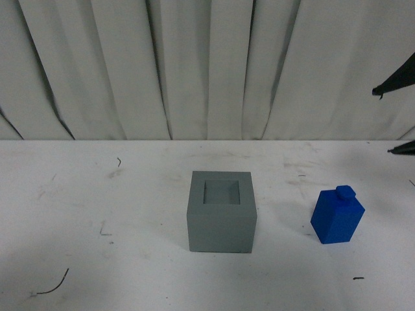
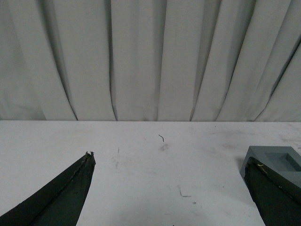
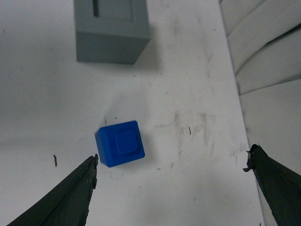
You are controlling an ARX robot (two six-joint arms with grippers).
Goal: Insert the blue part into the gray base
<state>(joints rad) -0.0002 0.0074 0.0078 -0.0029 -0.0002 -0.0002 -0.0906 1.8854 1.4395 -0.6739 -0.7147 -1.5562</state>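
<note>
The near edge of the bench is white and matte. It carries faint scuff marks and a thin, dark, curved thread at the near left. Neither touches the task's pieces.

At mid-bench the gray base sits flat and square to the robot. Its recess opens upward and is empty, so it is judged ready to receive. The blue part stands upright on the bench to the right of the base and well apart from it. It is turned slightly off square, with its knob uppermost. It is neither inserted nor gripped.

The right claw hangs above the blue part and looks down on it, fingers spread wide and holding nothing. The part lies ahead of the fingertips, nearer one finger than the other. This is judged an approach for pickup, with centring and descent yet to do. Because the part is rotated, the wrist will probably need turning to meet its flat faces.

The left claw is low over the bench, spread and empty, and one finger partly hides the base. It is judged to be standing by, possibly to steady the base, though that cannot be confirmed.

At the back, a pale pleated curtain closes off the bench from edge to edge. The lighting is even, and nothing else of the room shows.
</note>
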